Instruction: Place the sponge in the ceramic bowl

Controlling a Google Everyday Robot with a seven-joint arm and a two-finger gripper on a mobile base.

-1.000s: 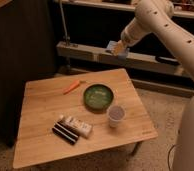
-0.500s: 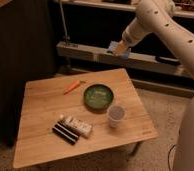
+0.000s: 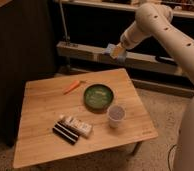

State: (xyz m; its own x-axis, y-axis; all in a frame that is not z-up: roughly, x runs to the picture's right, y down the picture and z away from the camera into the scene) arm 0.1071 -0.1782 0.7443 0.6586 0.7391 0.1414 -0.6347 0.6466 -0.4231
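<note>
The blue-grey sponge (image 3: 111, 49) hangs in the air above the far right part of the wooden table (image 3: 40, 105), held at the tip of my gripper (image 3: 115, 51), which is shut on it. My white arm comes in from the upper right. The green ceramic bowl (image 3: 97, 96) sits on the table, well below the sponge and a little to its left. Nothing lies inside the bowl.
A small white cup (image 3: 116, 115) stands just right of and nearer than the bowl. A black-and-white striped box (image 3: 71, 129) lies near the front left, an orange carrot-like item (image 3: 72, 86) at the back. Metal shelving (image 3: 85, 50) runs behind the table.
</note>
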